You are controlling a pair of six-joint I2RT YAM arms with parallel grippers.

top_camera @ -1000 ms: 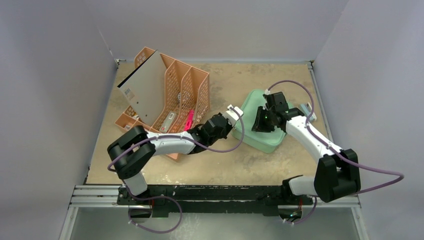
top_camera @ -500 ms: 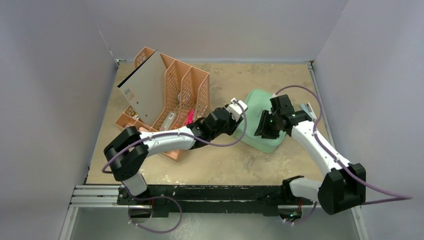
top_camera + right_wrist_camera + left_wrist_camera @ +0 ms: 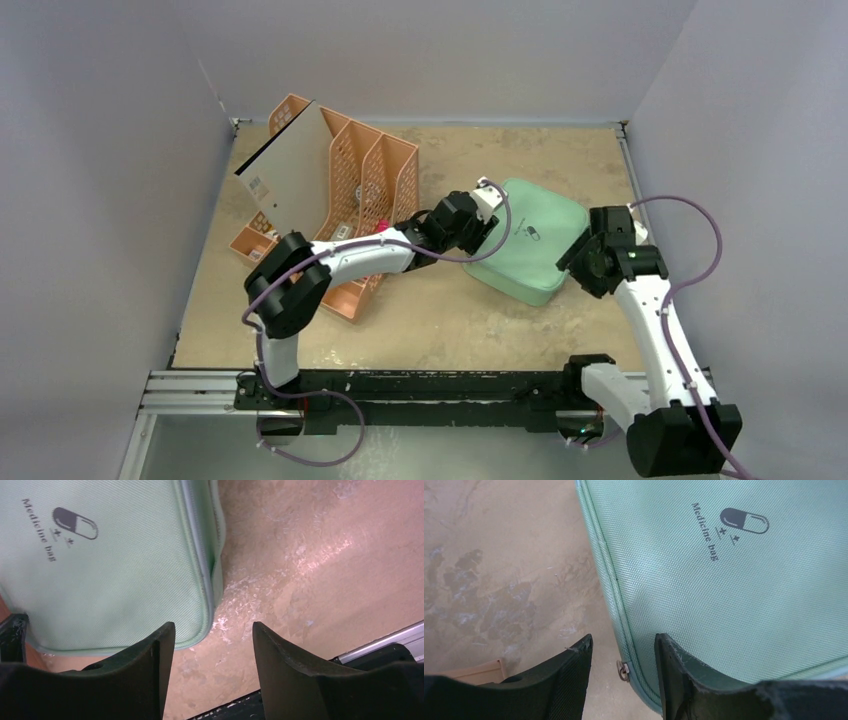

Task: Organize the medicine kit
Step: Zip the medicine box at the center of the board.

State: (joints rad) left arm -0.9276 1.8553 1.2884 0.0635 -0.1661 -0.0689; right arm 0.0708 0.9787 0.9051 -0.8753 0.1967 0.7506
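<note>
The mint-green medicine kit (image 3: 530,240) lies shut and flat on the table, with a pill logo and "Medicine bag" printed on its lid (image 3: 724,570). My left gripper (image 3: 488,232) is at the kit's left edge. In the left wrist view this gripper (image 3: 623,645) is open, one finger over the lid, the other over the table, the small metal zipper pull (image 3: 623,670) between them. My right gripper (image 3: 572,265) hangs open off the kit's right near corner. In the right wrist view the kit's near corner shows between its fingertips, with bare table beside it.
An orange mesh file rack (image 3: 350,190) stands at the left, holding a grey board (image 3: 290,180) and a pink item (image 3: 380,235); my left arm passes in front of it. Grey walls close in three sides. A metal rail (image 3: 430,385) runs along the near edge.
Both grippers have opened. The right arm has pulled back off the kit's lid to its right side. The left gripper has moved farther along the kit's left edge.
</note>
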